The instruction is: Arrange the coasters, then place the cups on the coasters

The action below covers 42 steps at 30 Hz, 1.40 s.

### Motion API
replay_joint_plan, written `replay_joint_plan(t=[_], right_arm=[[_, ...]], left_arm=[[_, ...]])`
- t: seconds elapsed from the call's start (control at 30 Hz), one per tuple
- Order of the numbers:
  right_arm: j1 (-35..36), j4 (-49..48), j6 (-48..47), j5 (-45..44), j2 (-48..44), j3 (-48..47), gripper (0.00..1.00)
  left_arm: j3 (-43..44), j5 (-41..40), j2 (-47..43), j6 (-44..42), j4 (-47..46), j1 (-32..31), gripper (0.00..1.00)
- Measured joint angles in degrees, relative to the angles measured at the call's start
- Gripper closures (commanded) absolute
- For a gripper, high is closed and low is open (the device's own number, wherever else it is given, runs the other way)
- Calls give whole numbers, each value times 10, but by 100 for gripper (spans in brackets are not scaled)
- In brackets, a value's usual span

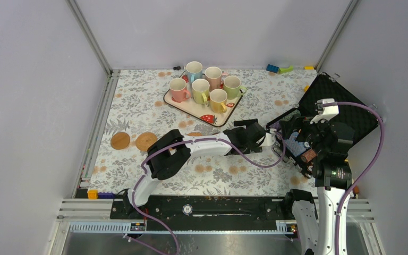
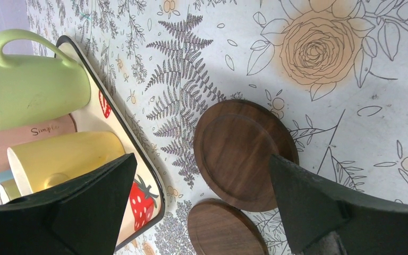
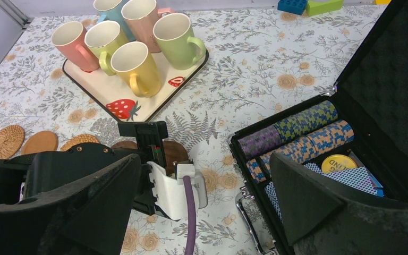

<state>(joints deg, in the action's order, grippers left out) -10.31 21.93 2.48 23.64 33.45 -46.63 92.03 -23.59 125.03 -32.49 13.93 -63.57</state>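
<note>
Pincer (image 2: pixel 202 162) of outstretched left arm (image 1: pixel 207 143) wide open, empty, above dark brown coasters (image 2: pixel 244 138).

Soft, even light is falling from above, leaving only faint shadows on the tabletop (image 1: pixel 138 95). The left end effector (image 2: pixel 202 159) is appearing dark and nearly featureless at six o'clock.

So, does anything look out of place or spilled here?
Nothing spilled or broken; the cups stand upright on the tray. Only the open black case of poker chips on the right looks out of place.
</note>
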Motion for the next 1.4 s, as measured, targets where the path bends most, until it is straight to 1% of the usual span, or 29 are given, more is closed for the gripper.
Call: replay_joint_plan(t=[0.83, 1.4], right_arm=[[-3, 0, 0, 0, 0, 0, 2], [-3, 0, 0, 0, -2, 0, 2]], left_arm=[[14, 4, 0, 10, 19, -14, 1], [14, -22, 0, -11, -16, 4, 1]])
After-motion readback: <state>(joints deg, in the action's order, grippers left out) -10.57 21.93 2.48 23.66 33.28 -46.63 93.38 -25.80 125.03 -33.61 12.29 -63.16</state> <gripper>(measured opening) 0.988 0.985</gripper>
